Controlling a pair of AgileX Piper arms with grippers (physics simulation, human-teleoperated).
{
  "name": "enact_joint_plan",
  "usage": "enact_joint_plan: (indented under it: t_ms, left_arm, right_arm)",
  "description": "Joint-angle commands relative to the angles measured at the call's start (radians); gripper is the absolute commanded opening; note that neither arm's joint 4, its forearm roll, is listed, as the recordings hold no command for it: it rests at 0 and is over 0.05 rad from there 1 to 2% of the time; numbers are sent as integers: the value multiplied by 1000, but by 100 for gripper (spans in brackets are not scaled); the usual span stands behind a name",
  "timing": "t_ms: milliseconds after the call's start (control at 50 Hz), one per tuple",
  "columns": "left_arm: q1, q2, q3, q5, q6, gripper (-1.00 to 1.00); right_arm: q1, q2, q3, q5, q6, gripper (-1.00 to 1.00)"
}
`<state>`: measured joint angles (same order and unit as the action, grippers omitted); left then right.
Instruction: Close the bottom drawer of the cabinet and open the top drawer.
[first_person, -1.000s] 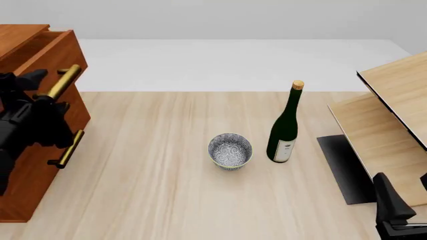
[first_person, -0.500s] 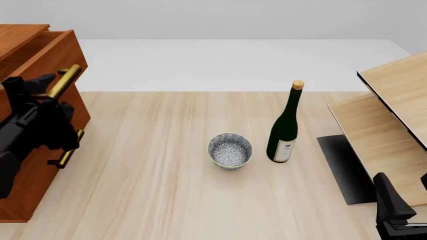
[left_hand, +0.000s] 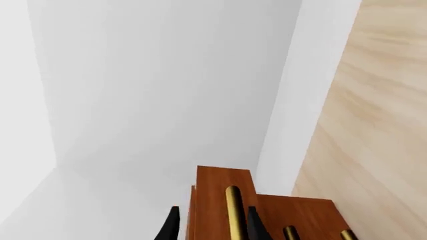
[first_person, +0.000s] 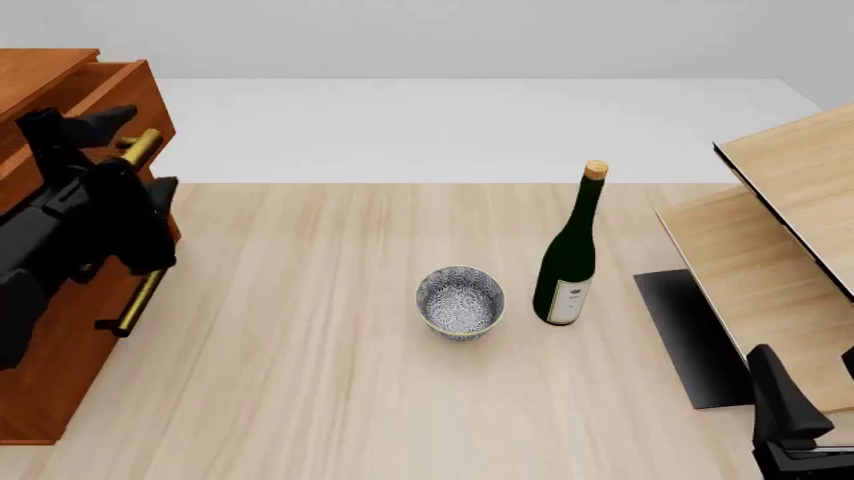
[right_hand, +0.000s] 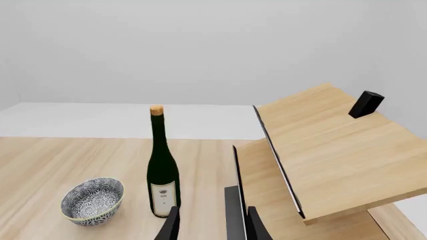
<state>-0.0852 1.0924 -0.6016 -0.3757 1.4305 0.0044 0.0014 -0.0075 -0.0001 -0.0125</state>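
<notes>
The left gripper (first_person: 107, 135) sat at the far left, its fingers parted either side of the top drawer's (first_person: 114, 90) brass handle (left_hand: 233, 212), which ran lengthwise between them. The right gripper (right_hand: 210, 225), narrowly parted and empty, was well apart.

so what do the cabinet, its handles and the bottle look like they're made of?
cabinet: reddish-brown wood, faint grain, satin. Top drawer handle: brass-like metal, golden with a glossy highlight. Bottle: dark green glass by its sheen, cork-coloured stopper, pale paper-like label. All rendered, so by look only.
</notes>
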Motion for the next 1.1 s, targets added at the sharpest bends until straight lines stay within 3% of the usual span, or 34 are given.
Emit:
enact_joint_plan:
  t_ms: [20, 160, 240, 260, 320, 340, 400, 520, 540, 580, 600, 640, 720, 760, 860, 880, 920, 1100]
  left_arm:
    - [-75, 2, -95, 73, -71, 100]
    - [-80, -1, -206, 148, -158, 100]
    - [-61, -13, -299, 220, -261, 100]
    - [-70, -12, -375, 320, -358, 100]
    - [-69, -16, -408, 372, -400, 100]
    - [-79, -12, -467, 448, -475, 100]
    - [-41, -21, -493, 463, -497, 100]
    - [-25, -12, -630, 621, -662, 100]
    - [8, -18, -642, 628, -685, 100]
    - [-17, 0, -687, 685, -740, 100]
    - [2, -9, -677, 668, -729, 100]
    - [13, 6, -722, 707, -780, 100]
    - [59, 10, -743, 726, -814, 100]
    - [85, 35, -803, 783, -896, 100]
    - [133, 50, -853, 839, -974, 100]
    - [99, 87, -893, 909, -1050, 100]
    - [128, 70, -869, 892, -1042, 100]
    - [162, 90, -857, 990, -1177, 100]
  right_arm:
    - [-1, 3, -2, -1, 2, 100]
    - [-2, 15, -2, -13, 3, 100]
    - [0, 20, -4, -17, 4, 100]
    - [-2, 21, -4, -18, 5, 100]
    - [-5, 24, -4, -21, 6, 100]
    - [-5, 24, -4, -21, 6, 100]
    - [-3, 20, -5, -16, 7, 100]
    - [1, 8, -7, -4, 7, 100]
    - [0, 5, -7, -2, 6, 100]
    - [0, 3, -7, 0, 6, 100]
    - [0, 3, -7, 0, 6, 100]
    - [0, 1, -7, 1, 4, 100]
    - [0, 0, -7, 1, 3, 100]
    - [-1, -1, -7, 0, 3, 100]
    - [1, -1, -6, 0, 1, 100]
    - [2, -1, -6, -1, 1, 100]
    - [3, -1, -6, -1, 1, 100]
    - [2, -1, -4, -2, -3, 100]
